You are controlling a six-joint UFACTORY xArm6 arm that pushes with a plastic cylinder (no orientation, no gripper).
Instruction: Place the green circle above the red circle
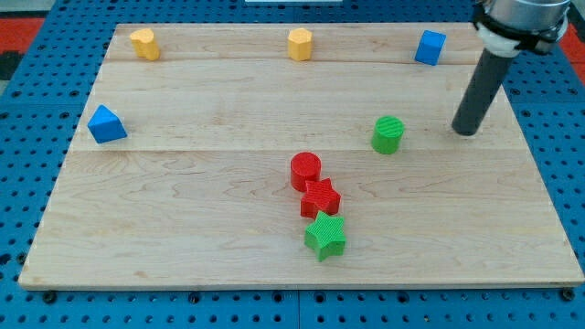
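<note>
Green circle (388, 134), a short ribbed cylinder, stands on the board's right half, up and to the right of the red circle (306, 170) and apart from it. My tip (466, 131) rests on the wood to the green circle's right, near it but not touching. The arm ends in a plain dark rod, so no pincer shows and I cannot tell any spread or pinch.

The board (183, 210) is pale wood in wide planks with faint grain, lying on a blue pegboard table (27, 183) dotted with holes; a strip of red shows at the view's top corners.

Below the red circle sits a red star (321, 198), touching it, and a green star (325, 237) touches that one from below, the three forming a slanted line. All look like ribbed printed plastic. A blue triangle (106, 124) lies at the left edge, a blue cube (430, 47) at top right, and two yellow blocks (144, 43) (300, 44) stand along the top; their shape is unclear.
</note>
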